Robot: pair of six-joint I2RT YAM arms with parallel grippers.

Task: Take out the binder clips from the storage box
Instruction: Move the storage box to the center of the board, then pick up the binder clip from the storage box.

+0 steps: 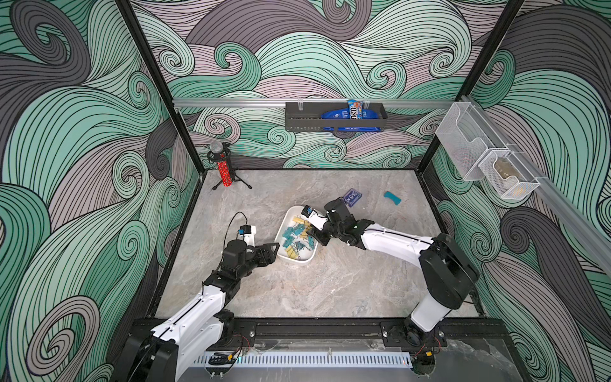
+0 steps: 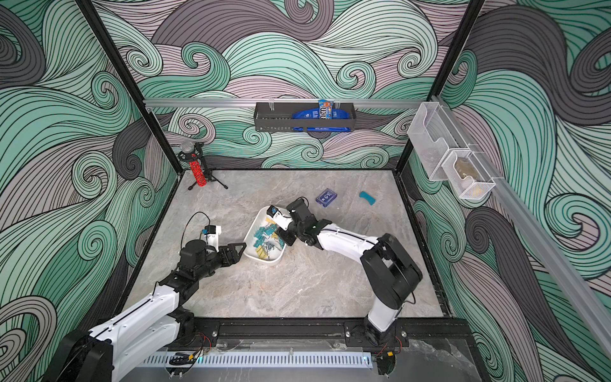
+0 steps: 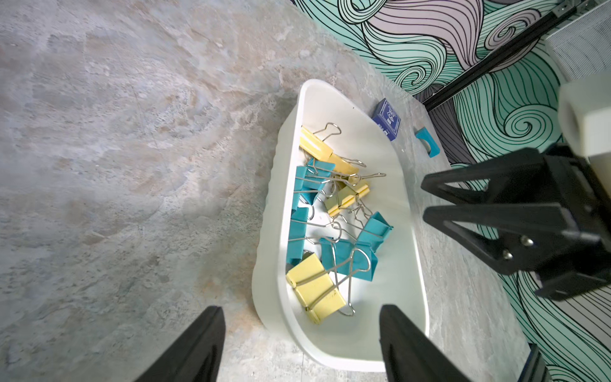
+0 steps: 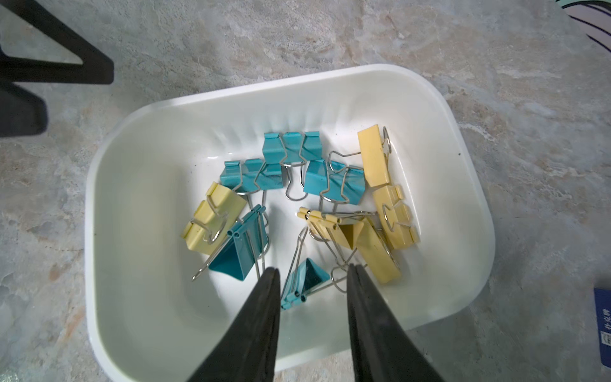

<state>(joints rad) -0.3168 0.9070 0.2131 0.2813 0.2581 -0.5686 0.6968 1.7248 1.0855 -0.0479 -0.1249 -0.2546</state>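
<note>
The storage box [image 1: 299,261] [image 2: 269,262] is a shallow white tray in the middle of the table, shown in both top views. Several teal and yellow binder clips [image 1: 295,236] [image 3: 330,211] [image 4: 317,185] lie tangled inside it. My left gripper [image 1: 275,247] [image 3: 301,312] is open and is beside the box's near-left corner, both fingers outside, holding nothing. My right gripper [image 1: 313,237] [image 4: 313,273] hovers above the box's right edge, open. One teal clip [image 4: 305,281] lies on the tray floor beyond its fingertips, and no contact with it shows.
A dark-blue card box [image 1: 352,197] and a curved teal piece [image 1: 392,197] lie on the table behind the tray. A microphone tripod with a red cylinder [image 1: 225,173] stands at the back left. A black wall basket [image 1: 335,115] and mesh baskets [image 1: 486,165] hang on the walls.
</note>
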